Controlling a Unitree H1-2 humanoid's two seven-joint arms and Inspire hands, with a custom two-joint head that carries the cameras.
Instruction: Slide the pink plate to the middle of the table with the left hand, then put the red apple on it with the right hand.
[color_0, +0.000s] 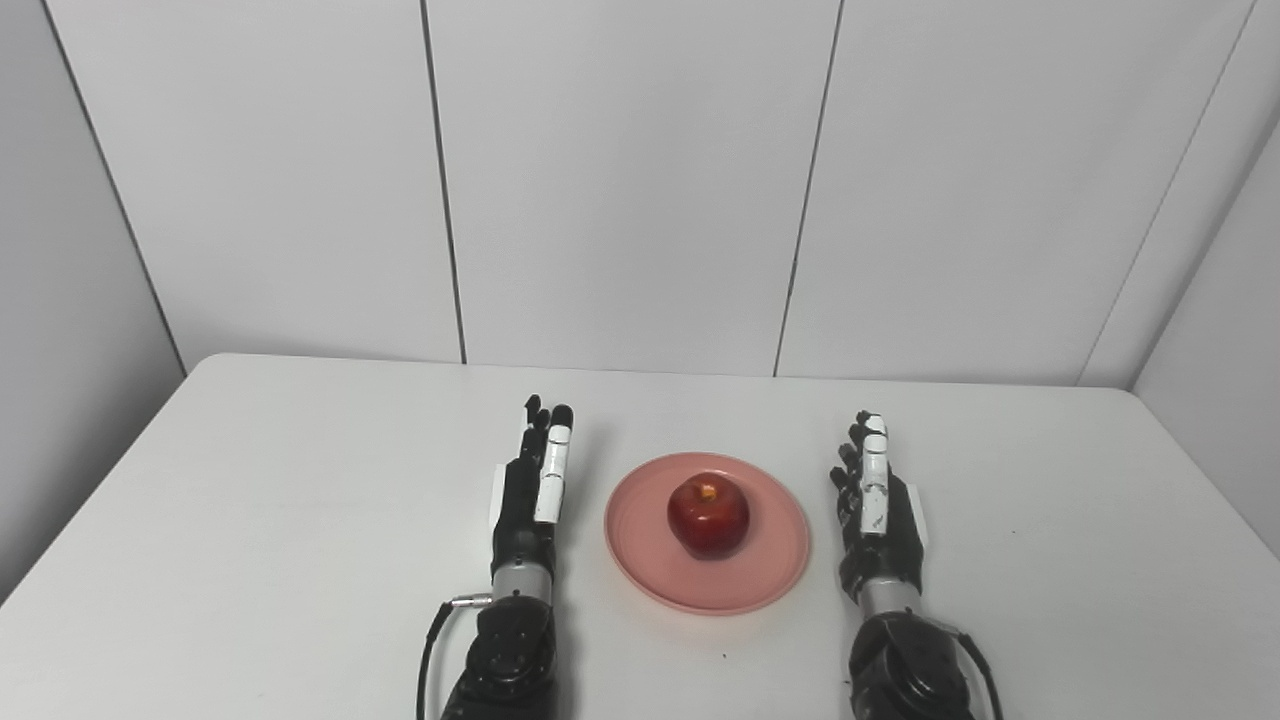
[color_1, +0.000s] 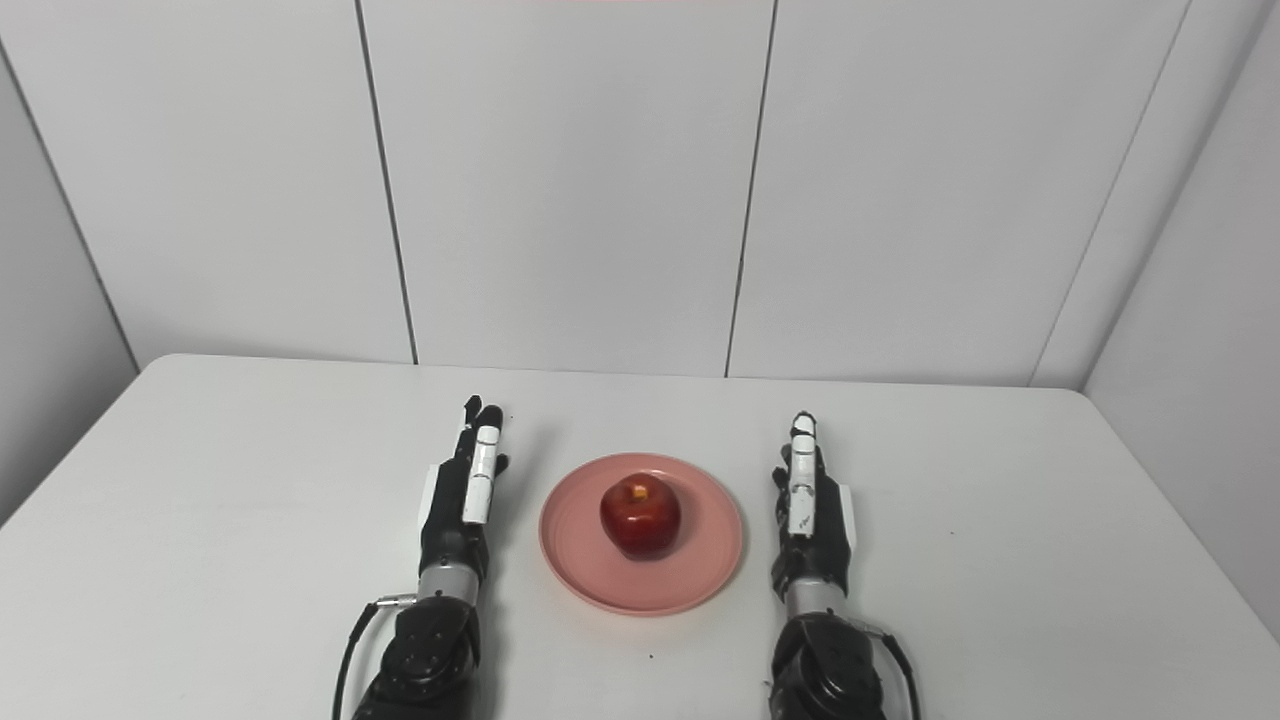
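Note:
The pink plate (color_0: 770, 540) lies in the middle of the white table, near its front. The red apple (color_0: 708, 516) sits upright on the plate's centre, stem dimple up. My left hand (color_0: 530, 490) rests just left of the plate, fingers stretched out straight and pointing away, holding nothing. My right hand (color_0: 875, 505) rests just right of the plate, fingers also stretched out, empty. Neither hand touches the plate or the apple. The same layout shows in the right eye view, with the apple (color_1: 640, 517) on the plate (color_1: 700, 560).
The white table (color_0: 250, 500) has rounded far corners and stands against pale grey wall panels on the back and both sides. A black cable (color_0: 432, 640) loops by my left wrist.

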